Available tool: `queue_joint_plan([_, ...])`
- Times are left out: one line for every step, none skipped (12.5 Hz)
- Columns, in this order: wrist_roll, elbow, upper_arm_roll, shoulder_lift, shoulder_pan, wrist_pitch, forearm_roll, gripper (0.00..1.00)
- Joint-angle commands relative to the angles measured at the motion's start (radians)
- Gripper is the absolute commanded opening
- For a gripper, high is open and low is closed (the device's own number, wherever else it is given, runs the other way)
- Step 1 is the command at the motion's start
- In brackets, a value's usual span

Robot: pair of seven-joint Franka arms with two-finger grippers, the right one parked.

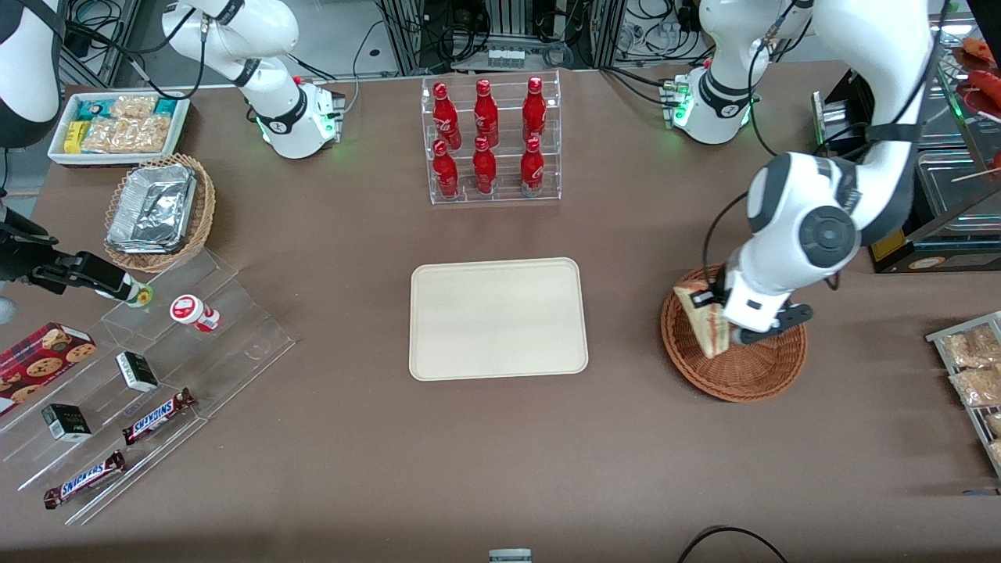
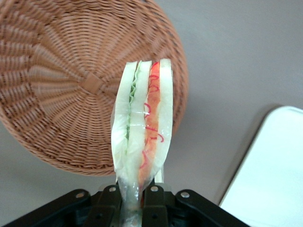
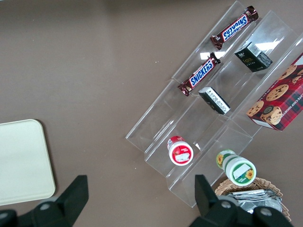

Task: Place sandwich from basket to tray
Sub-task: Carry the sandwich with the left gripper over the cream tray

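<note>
My left gripper (image 1: pixel 715 306) is shut on the sandwich (image 1: pixel 703 318), a wrapped wedge of pale bread with red, green and white layers. It holds it lifted above the edge of the reddish-brown wicker basket (image 1: pixel 743 367) that faces the tray. In the left wrist view the sandwich (image 2: pixel 142 127) stands out from between the fingers (image 2: pixel 152 201), with the basket (image 2: pixel 71 85) below it showing nothing else inside. The cream-beige tray (image 1: pixel 498 318) lies flat mid-table, with nothing on it, and its corner shows in the left wrist view (image 2: pixel 274 175).
A clear rack of red bottles (image 1: pixel 490 141) stands farther from the front camera than the tray. Toward the parked arm's end are a tan basket with foil containers (image 1: pixel 156 211), a white snack bin (image 1: pixel 117 125) and clear tiered shelves (image 1: pixel 156 367). Packets on a rack (image 1: pixel 974 367) lie at the working arm's end.
</note>
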Motion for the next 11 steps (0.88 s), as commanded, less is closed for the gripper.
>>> queue_joint_plan([-0.018,0.059,0.008,0.04,-0.081,-0.017,0.024,0.0])
queue_joint_plan([-0.06,0.091,0.008,0.072,-0.118,-0.017,0.025,0.0])
queue_joint_plan([-0.096,0.122,0.008,0.102,-0.15,-0.02,0.027,0.0])
queue_joint_plan([-0.119,0.151,0.008,0.128,-0.182,-0.02,0.027,0.0])
queue_joint_plan([-0.137,0.177,0.008,0.157,-0.214,-0.019,0.028,0.0])
queue_joint_plan([-0.144,0.193,0.008,0.178,-0.236,-0.016,0.028,0.0])
queue_joint_plan([-0.144,0.219,0.008,0.2,-0.26,-0.014,0.027,0.0])
queue_joint_plan([-0.148,0.261,0.008,0.234,-0.29,-0.015,0.027,0.0])
queue_joint_plan([-0.176,0.315,0.008,0.278,-0.323,-0.02,0.028,0.0])
queue_joint_plan([-0.211,0.364,0.008,0.318,-0.351,-0.022,0.03,0.0])
queue_joint_plan([-0.234,0.404,0.01,0.352,-0.383,-0.023,0.032,0.0])
